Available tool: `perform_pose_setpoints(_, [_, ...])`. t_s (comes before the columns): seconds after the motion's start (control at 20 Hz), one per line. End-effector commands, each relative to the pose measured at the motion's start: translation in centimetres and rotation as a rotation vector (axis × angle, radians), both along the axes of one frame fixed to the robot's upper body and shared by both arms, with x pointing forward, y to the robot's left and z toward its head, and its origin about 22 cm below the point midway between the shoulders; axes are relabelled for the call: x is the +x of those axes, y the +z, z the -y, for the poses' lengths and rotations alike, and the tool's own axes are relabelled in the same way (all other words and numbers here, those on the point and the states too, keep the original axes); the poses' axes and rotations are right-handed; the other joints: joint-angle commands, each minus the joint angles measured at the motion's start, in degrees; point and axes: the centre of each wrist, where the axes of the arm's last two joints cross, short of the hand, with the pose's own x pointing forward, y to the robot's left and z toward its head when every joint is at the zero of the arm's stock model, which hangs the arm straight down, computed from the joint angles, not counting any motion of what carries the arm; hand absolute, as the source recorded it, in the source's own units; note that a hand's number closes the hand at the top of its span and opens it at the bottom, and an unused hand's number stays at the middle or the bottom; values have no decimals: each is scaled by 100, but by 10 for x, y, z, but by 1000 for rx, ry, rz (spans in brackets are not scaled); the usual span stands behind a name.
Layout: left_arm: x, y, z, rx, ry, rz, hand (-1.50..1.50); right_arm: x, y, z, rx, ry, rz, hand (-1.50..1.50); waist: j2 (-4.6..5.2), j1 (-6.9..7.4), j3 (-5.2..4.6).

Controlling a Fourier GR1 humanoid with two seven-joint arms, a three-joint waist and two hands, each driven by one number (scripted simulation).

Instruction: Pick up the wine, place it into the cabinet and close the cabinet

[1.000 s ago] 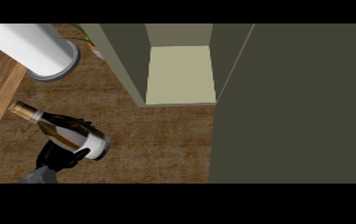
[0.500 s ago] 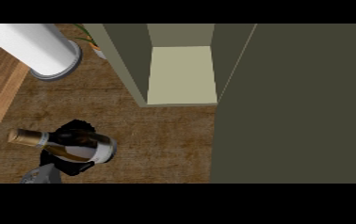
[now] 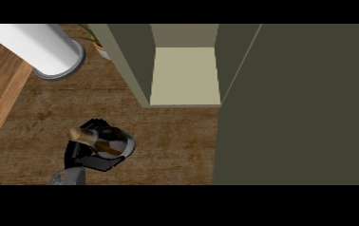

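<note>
Left hand [image 3: 89, 151] curled round the wine [image 3: 105, 142]
Bottle's neck points left; the open cabinet [image 3: 184, 75] lies up and right of it; no right hand shows.

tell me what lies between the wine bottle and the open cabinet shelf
Only bare wooden floor, seen in the head view. The left hand holds the wine bottle, its fingers curled round it, down-left of the cabinet shelf.

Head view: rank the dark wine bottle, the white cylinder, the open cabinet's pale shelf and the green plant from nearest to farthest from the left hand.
1. Dark wine bottle, held in the left hand.
2. White cylinder, upper left.
3. Pale shelf inside the open cabinet, up and to the right.
4. Green plant, at the top, behind the cabinet's left wall.
</note>
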Motion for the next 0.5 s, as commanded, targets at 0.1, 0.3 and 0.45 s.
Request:
perform_pose_setpoints(0.1, [13,27,29,143,24,35,150,-7,12,0,34,-8,47,-150,-6,67,9])
perform_pose_setpoints(0.3, [35,52,48,128,20,-7,150,-17,14,14,17,11,29,-150,1,22,7])
perform_pose_setpoints(0.45, [35,62,76,131,29,21,150,-31,23,3,26,16,33,-150,-19,-11,6])
